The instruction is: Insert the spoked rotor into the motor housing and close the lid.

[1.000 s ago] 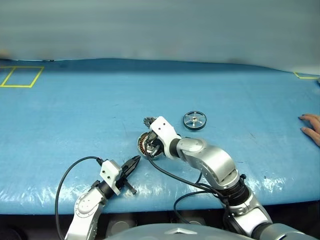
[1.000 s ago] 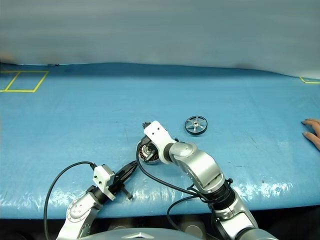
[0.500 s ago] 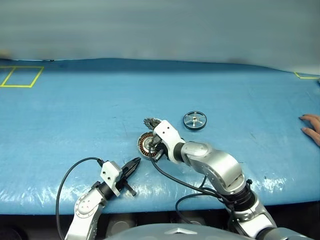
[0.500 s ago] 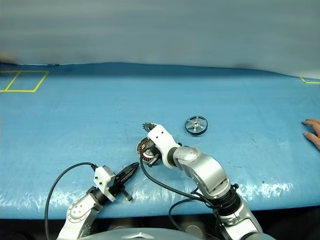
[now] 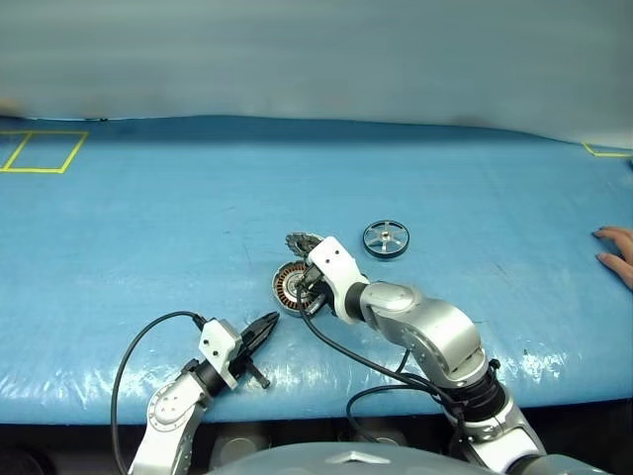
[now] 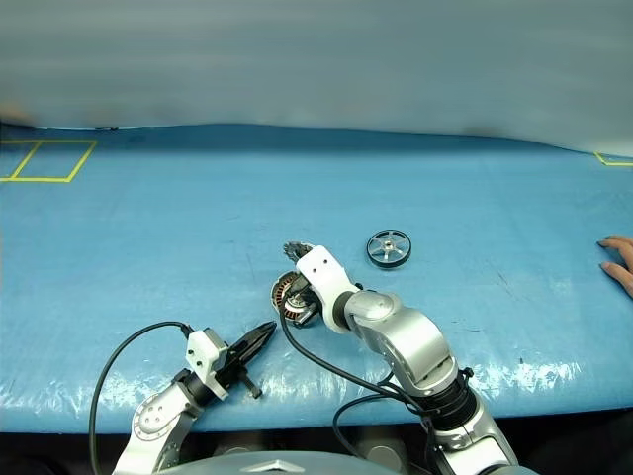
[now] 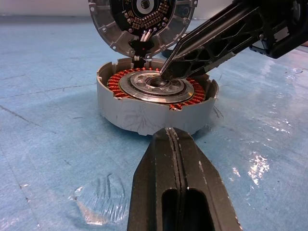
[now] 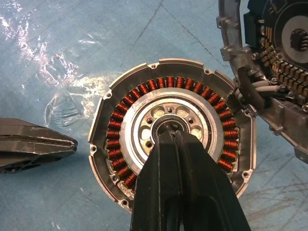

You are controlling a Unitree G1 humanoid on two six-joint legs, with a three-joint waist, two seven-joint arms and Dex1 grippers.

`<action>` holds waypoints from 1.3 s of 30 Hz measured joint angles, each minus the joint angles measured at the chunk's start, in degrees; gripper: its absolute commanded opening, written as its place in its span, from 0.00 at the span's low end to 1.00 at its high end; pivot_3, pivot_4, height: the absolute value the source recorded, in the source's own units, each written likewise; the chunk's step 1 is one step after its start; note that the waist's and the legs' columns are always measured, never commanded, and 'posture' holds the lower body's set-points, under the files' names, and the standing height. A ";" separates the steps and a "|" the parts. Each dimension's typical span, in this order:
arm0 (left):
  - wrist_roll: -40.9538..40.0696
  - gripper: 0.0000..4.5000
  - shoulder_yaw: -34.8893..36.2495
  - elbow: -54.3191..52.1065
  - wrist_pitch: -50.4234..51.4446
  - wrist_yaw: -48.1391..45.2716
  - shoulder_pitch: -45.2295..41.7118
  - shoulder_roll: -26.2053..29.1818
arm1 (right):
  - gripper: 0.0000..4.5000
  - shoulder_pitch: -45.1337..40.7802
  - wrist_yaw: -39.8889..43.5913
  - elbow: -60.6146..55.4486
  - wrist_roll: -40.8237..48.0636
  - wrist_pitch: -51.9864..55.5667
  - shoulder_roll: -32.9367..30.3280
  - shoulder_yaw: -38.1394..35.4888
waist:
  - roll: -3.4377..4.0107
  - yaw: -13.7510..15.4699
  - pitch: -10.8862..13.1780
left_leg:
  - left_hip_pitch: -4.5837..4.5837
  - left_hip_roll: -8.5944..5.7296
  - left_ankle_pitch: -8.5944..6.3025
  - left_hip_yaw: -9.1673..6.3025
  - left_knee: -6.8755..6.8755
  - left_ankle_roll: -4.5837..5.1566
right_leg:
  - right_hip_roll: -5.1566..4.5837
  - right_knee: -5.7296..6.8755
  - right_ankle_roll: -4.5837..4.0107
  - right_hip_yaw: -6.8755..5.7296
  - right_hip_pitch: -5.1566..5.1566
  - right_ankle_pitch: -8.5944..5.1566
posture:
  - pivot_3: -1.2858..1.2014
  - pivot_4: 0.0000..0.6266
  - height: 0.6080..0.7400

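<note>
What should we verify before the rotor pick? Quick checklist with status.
1. Lid swung open, clear of the bore: ok.
2. Motor housing upright on the blue mat: ok.
3. Housing free for insertion: not ok, the shut right pincer has its tips at the core.
4. Spoked rotor lying flat, unobstructed: ok.
5. Left pincer shut, apart from the housing: ok.
6. A person's hand rests on the mat's edge: not ok.

spoked rotor (image 5: 385,238) right of motor housing (image 5: 293,288)
</note>
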 measured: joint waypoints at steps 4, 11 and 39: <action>0.00 0.00 0.00 0.09 -0.21 -0.08 0.03 0.00 | 0.03 0.05 0.06 -0.04 0.32 0.00 -0.24 0.02 | 0.01 0.00 0.00 | 0.01 0.00 0.00 0.00 -0.01 0.00 | -0.02 0.00 0.00 -0.01 0.00 0.00 | 0.52 0.24 1.00; 0.00 0.00 -0.04 0.11 -0.23 -0.17 0.05 -0.01 | 0.03 0.09 0.15 0.21 0.77 -0.33 -0.90 0.15 | 0.02 0.01 -0.01 | 0.04 0.00 -0.01 -0.03 -0.02 0.01 | -0.13 -0.04 -0.03 -0.19 -0.05 -0.03 | 0.52 0.24 1.00; -0.22 0.00 0.18 -0.02 -2.83 2.90 1.61 -0.39 | 0.03 5.23 3.32 0.25 0.12 -13.24 -4.45 -0.15 | 0.03 0.04 0.10 | -0.13 0.00 -0.02 -0.03 -0.16 0.02 | -0.12 -0.08 -0.06 -0.27 -0.09 -0.09 | 0.52 0.24 1.00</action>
